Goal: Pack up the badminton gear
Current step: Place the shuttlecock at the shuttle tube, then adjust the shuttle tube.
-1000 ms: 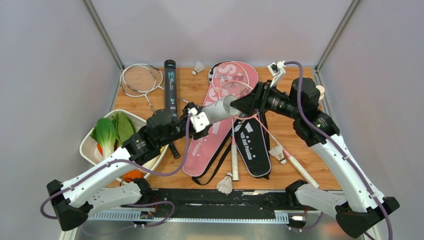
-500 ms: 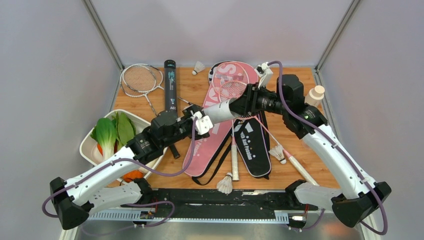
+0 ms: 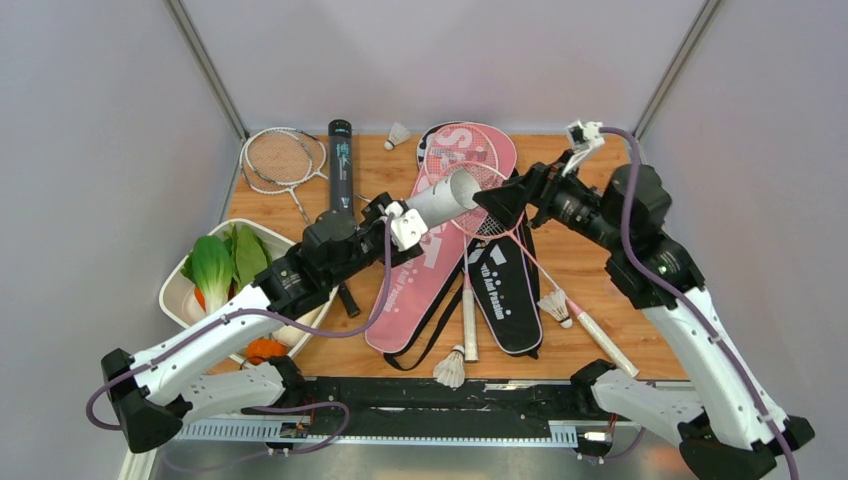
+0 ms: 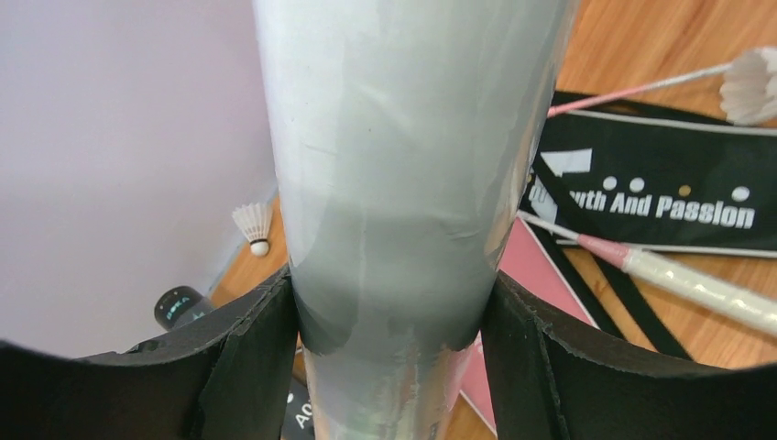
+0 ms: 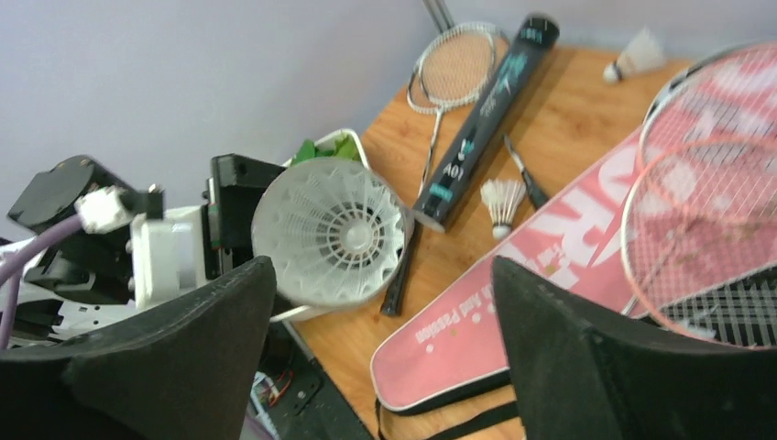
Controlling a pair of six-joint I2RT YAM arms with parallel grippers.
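My left gripper (image 3: 405,222) is shut on a silver-white tube (image 3: 445,198), held off the table with its open mouth tilted up toward the right. In the left wrist view the tube (image 4: 394,165) fills the gap between both pads of the left gripper (image 4: 394,321). A white shuttlecock (image 5: 332,231) sits inside the tube mouth. My right gripper (image 3: 487,200) hangs just in front of that mouth. In its own wrist view the right gripper (image 5: 383,266) is open and empty. Below lie a pink bag (image 3: 410,290), a black bag (image 3: 505,290) and a pink racket (image 3: 460,165).
A black tube (image 3: 341,170) and a silver racket (image 3: 285,158) lie at the back left. Loose shuttlecocks rest at the back (image 3: 398,134), right (image 3: 555,306) and front (image 3: 451,368). A white tray of vegetables (image 3: 175,290) stands at the left edge under the left arm.
The right gripper closed in on the tube mouth, then drew back to the right and opened, leaving the shuttlecock in the tube. The left arm shifted the tube slightly.
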